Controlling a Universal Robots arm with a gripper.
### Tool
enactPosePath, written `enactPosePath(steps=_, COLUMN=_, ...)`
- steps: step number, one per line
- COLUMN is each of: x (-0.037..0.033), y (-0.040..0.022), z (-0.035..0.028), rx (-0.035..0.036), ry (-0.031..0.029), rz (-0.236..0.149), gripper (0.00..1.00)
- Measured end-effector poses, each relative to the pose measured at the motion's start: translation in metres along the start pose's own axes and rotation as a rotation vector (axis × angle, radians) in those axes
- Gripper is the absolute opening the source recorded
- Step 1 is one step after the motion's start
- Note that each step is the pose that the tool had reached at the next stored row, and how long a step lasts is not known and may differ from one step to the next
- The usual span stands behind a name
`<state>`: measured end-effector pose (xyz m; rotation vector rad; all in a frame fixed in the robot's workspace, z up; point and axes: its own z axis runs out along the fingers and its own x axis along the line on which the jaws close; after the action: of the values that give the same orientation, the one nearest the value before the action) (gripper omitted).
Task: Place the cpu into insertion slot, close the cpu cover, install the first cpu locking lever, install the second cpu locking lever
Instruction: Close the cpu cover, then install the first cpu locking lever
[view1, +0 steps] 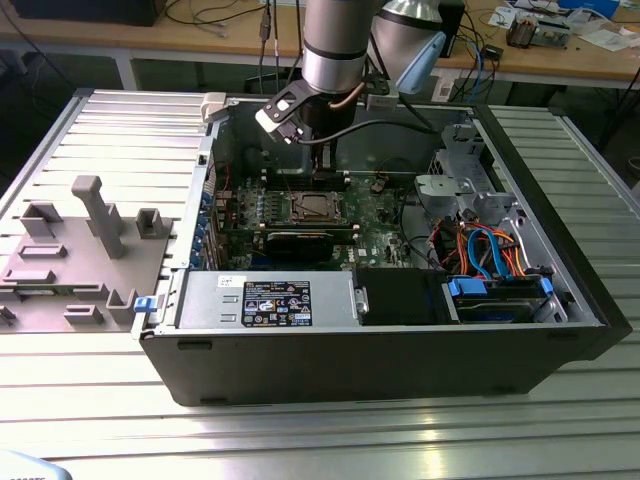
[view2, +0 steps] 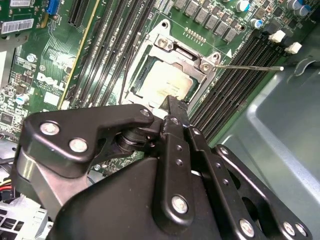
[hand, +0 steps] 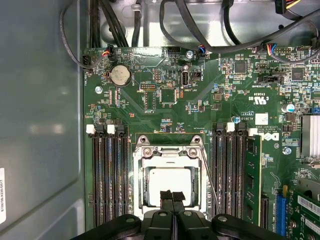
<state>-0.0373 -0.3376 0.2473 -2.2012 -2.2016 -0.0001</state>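
Surface: ribbed aluminium table (view1: 300, 440), pale glare on its near slats.
Behind: wooden workbench (view1: 60, 38), cables (view1: 230, 18) and clutter strewn on top.

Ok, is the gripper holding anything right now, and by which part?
Nothing is held. The gripper is shut, its fingers together, with the tips over the edge of the cpu, which lies in the socket framed by the cpu cover.

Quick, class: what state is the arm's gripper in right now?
Gripper: fingers closed together, holding nothing, tips over the small square silvery-tan cpu lying in its socket.
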Motion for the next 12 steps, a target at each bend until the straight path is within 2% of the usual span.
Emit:
enactPosePath(steps=7, x=0.0000, y=0.0000, z=-0.0002, rx=0.0000, ry=0.0000, rz=-0.002, gripper=0.11)
enactPosePath(steps=12, x=0.0000, y=0.0000, z=-0.0002, rx=0.0009, ry=-0.0009, rz=-0.045, gripper=0.11)
